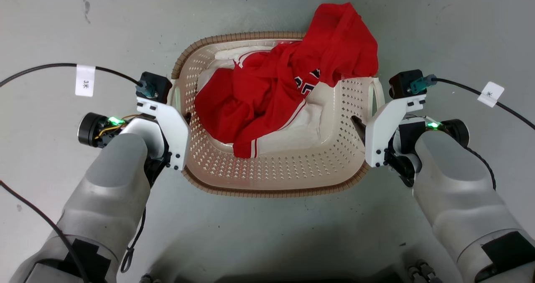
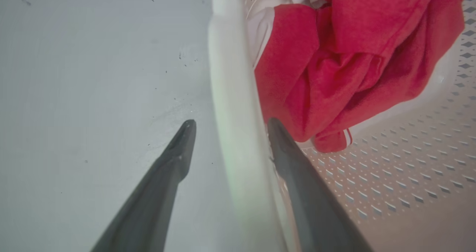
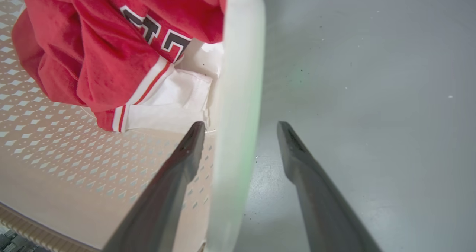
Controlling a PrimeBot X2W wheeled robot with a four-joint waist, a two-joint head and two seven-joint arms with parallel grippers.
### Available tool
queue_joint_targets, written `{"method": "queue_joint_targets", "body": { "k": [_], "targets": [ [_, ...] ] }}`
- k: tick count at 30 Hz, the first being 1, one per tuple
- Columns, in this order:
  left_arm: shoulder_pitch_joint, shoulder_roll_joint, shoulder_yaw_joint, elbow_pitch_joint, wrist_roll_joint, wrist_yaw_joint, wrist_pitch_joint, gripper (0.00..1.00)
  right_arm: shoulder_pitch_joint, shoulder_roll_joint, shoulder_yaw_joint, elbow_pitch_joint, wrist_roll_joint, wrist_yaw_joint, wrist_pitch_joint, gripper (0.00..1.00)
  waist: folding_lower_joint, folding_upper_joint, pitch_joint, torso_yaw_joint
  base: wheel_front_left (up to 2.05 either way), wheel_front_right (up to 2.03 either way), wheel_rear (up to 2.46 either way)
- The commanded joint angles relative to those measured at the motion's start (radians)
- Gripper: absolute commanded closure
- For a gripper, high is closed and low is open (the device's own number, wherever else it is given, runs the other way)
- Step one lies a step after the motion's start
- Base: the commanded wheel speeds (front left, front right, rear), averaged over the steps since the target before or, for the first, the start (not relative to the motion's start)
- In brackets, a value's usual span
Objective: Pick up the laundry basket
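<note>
Grey floor (image 1: 267,237), laundry basket (image 1: 271,178) sitting on it between both arms, red jersey (image 1: 271,95) piled inside. Left gripper (image 2: 231,121) and right gripper (image 3: 241,122) are both spread, each straddling a white loop handle (image 2: 230,77). Best bet: pinch both handles evenly, then lift level together.

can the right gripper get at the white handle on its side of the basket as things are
Probably yes: the right gripper is open and straddles the white handle, one finger inside the laundry basket, one outside over the floor. The red jersey lies clear of both fingers.
</note>
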Motion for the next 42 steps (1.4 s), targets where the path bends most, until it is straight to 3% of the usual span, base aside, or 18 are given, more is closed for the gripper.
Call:
{"method": "queue_joint_targets", "body": {
  "k": [1, 7, 8, 9, 10, 11, 21, 26, 33, 42],
  "targets": [
    [-0.017, 0.005, -0.011, 0.000, -0.010, 0.002, 0.005, 0.00, -0.022, 0.000, 0.008, 0.009, 0.007, -0.001, -0.006, 0.00, -0.0001, 0.0000, 0.009, 0.001, 0.00, 0.00, 0.00],
    [-0.033, 0.016, -0.057, 0.006, -0.049, 0.001, 0.006, 0.00, -0.046, 0.000, 0.032, 0.034, 0.023, -0.001, -0.020, 0.00, -0.0001, 0.0000, 0.027, 0.001, 0.00, 0.00, 0.00],
    [-0.034, 0.015, -0.064, 0.005, -0.056, 0.001, 0.004, 0.07, -0.049, 0.000, 0.034, 0.038, 0.026, -0.001, -0.022, 0.00, -0.0001, 0.0000, 0.028, 0.002, 0.00, 0.00, 0.00],
    [-0.035, 0.014, -0.070, 0.003, -0.063, 0.001, 0.001, 0.55, -0.050, 0.000, 0.036, 0.041, 0.031, -0.001, -0.022, 0.19, -0.0001, 0.0000, 0.030, 0.002, 0.00, 0.00, 0.00],
    [-0.037, 0.015, -0.077, 0.000, -0.067, 0.002, -0.005, 1.00, -0.051, 0.000, 0.038, 0.045, 0.034, -0.001, -0.027, 0.71, -0.0001, 0.0000, 0.030, 0.003, 0.00, 0.00, 0.00],
    [-0.036, 0.015, -0.086, 0.000, -0.076, 0.002, -0.002, 1.00, -0.053, 0.000, 0.039, 0.047, 0.036, -0.001, -0.030, 1.00, -0.0001, 0.0000, 0.031, 0.003, 0.00, 0.00, 0.00],
    [-0.018, 0.028, -0.165, -0.025, -0.170, 0.002, 0.024, 1.00, -0.056, -0.005, 0.062, 0.072, 0.039, -0.001, -0.037, 1.00, -0.0001, 0.0000, 0.007, 0.007, 0.00, 0.00, 0.00],
    [0.013, 0.032, -0.217, -0.058, -0.248, 0.002, 0.090, 1.00, -0.041, -0.004, 0.063, 0.078, 0.031, -0.001, -0.014, 1.00, -0.0001, 0.0000, -0.042, 0.006, 0.00, 0.00, 0.00],
    [0.060, 0.076, -0.294, -0.130, -0.376, 0.001, 0.201, 1.00, -0.005, -0.004, 0.066, 0.083, 0.022, -0.001, 0.092, 1.00, -0.0001, 0.0000, -0.161, 0.000, 0.00, 0.00, 0.00],
    [0.143, 0.153, -0.376, -0.187, -0.531, 0.002, 0.340, 1.00, 0.064, -0.030, 0.058, 0.086, 0.021, -0.001, 0.305, 1.00, -0.0001, 0.0000, -0.378, -0.004, 0.00, 0.00, 0.00]
  ]
}}
